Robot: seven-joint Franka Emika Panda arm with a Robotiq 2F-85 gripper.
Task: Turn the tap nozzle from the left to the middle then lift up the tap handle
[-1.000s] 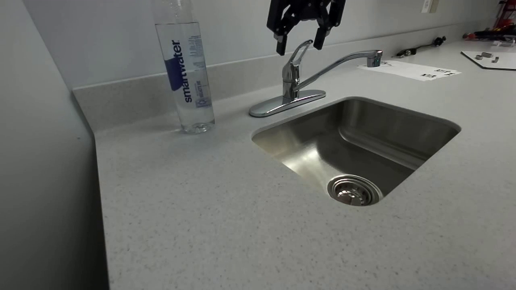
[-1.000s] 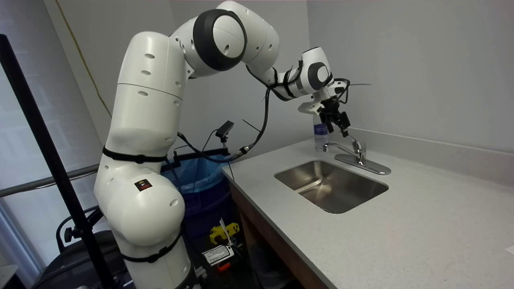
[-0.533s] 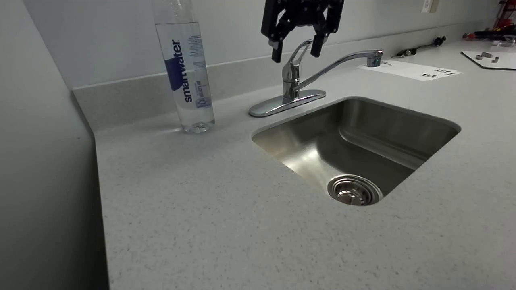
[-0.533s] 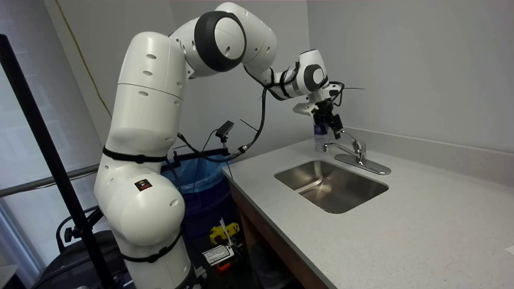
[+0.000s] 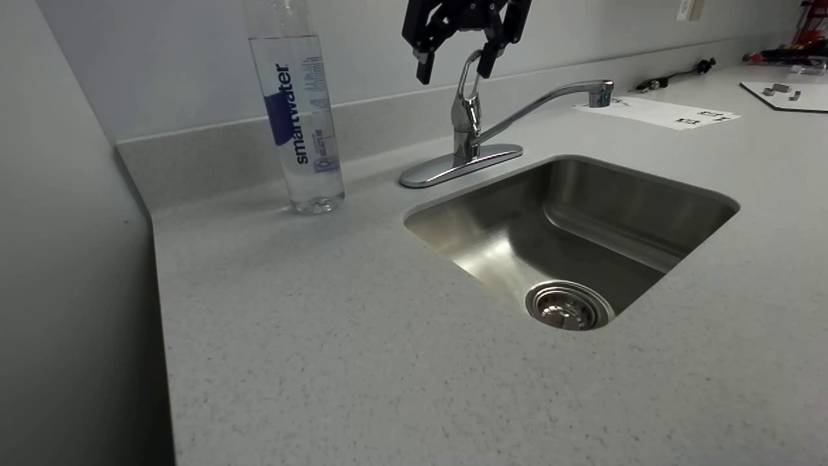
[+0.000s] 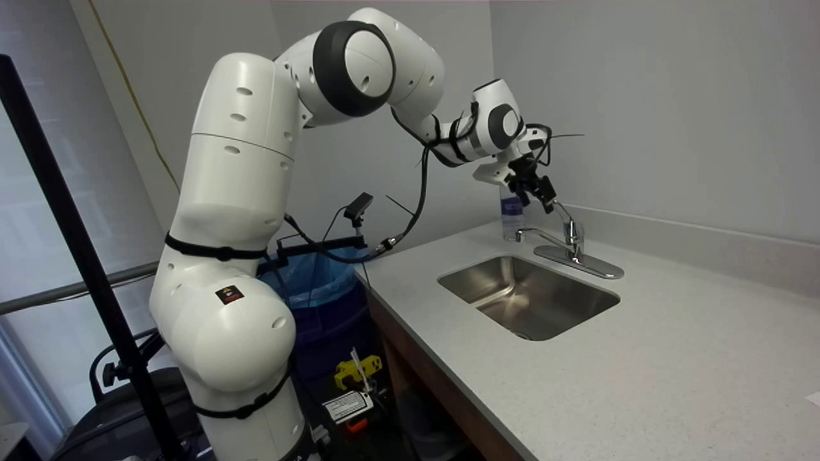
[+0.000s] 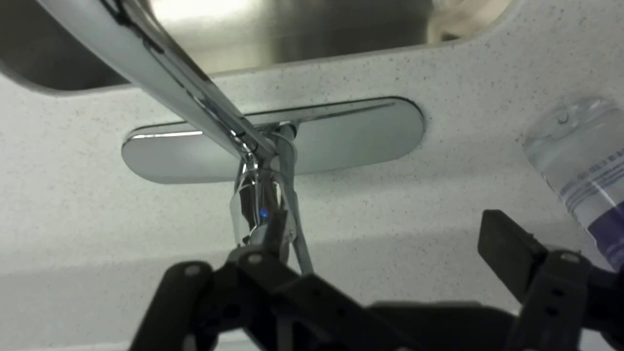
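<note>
The chrome tap nozzle [image 5: 575,88] arches out over the sink; it also shows in an exterior view [image 6: 539,233] and in the wrist view [image 7: 175,80]. The looped tap handle [image 5: 468,107] stands raised atop the tap body; its lever shows in an exterior view [image 6: 564,213] and in the wrist view [image 7: 301,243]. My gripper [image 5: 455,70] is open, with its fingers wide apart in the wrist view [image 7: 385,222]. One finger [image 7: 276,226] overlaps the handle and appears to touch it near the tip. I cannot tell whether it passes through the loop.
A clear water bottle [image 5: 304,123] stands left of the tap in an exterior view and beside the gripper in the wrist view [image 7: 585,156]. A steel sink [image 6: 528,330] lies in front of the tap. A low backsplash [image 5: 381,133] and wall are behind. A paper sheet [image 5: 653,113] lies beyond.
My gripper has shifted left and slightly up over the last half second. The tap handle has swung left and tilted up with it. The nozzle has not moved.
</note>
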